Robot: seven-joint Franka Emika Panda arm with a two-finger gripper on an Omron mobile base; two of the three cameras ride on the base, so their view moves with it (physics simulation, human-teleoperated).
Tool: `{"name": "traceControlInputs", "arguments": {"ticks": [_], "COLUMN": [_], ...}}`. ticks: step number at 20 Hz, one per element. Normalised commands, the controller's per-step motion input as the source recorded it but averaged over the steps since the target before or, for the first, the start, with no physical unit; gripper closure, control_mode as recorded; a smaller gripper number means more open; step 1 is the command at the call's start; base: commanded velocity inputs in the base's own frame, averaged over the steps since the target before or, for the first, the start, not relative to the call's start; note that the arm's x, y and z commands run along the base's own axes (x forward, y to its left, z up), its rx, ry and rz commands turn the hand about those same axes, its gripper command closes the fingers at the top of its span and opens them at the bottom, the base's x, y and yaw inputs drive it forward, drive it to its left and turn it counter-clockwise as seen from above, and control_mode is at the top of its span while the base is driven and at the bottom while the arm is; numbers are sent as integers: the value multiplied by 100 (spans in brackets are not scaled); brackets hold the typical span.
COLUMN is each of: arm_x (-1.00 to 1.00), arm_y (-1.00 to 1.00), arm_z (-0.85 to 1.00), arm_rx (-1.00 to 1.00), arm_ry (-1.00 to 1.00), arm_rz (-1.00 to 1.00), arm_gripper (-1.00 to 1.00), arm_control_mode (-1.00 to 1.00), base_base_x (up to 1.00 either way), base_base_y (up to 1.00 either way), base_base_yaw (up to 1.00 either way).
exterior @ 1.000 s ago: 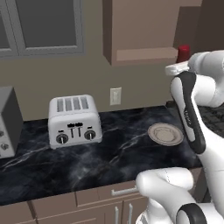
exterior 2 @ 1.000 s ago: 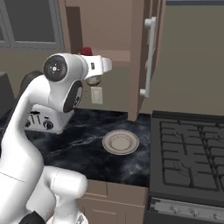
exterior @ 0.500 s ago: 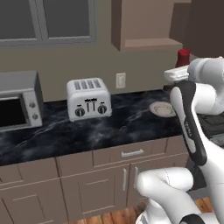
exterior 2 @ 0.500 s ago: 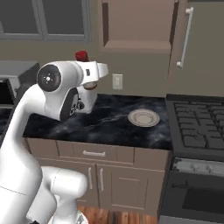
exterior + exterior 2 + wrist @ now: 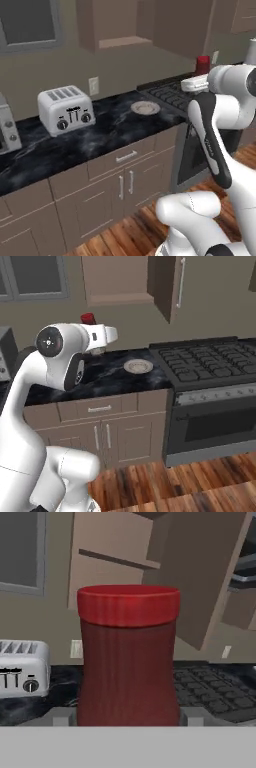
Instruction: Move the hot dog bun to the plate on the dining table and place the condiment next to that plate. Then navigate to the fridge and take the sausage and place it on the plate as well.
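Left base view: whole picture shifted since a second ago, so camera moved with the base; now farther from the table [image 5: 75,145], cabinet fronts and wood floor [image 5: 135,225] in sight. Toaster [image 5: 66,109] at left on the table, small plate [image 5: 145,107] to the toaster's right, stove [image 5: 172,95] beyond the plate, farther from the toaster. Red condiment jar [image 5: 202,65] held up high at the arm's end, far right of the toaster.

Right base view: likewise shifted and pulled back. Plate [image 5: 138,366] on the table, stove [image 5: 210,363] right of it. Condiment jar [image 5: 89,318] above the white wrist.

Hand view: end effector [image 5: 128,716] clamped on the condiment jar [image 5: 128,657], upright, red lid on top. Toaster [image 5: 22,667] left of the jar. No readable writing anywhere.
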Motion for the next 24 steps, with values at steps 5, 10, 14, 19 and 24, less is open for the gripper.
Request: {"name": "traceControlInputs", "arguments": {"ticks": [5, 10, 14, 19, 24], "arm_x": [0, 0, 0, 0, 0], "arm_y": [0, 0, 0, 0, 0], "arm_z": [0, 0, 0, 0, 0], "arm_rx": [0, 0, 0, 0, 0], "arm_ry": [0, 0, 0, 0, 0], "arm_rz": [0, 0, 0, 0, 0], "arm_gripper": [100, 100, 100, 100, 100], "arm_control_mode": [100, 100, 100, 100, 100], "base_base_x": [-94, -98, -100, -100, -91], "base_base_y": [43, 40, 17, 1, -6], "base_base_yaw": [-59, -59, -56, -48, -12]}}
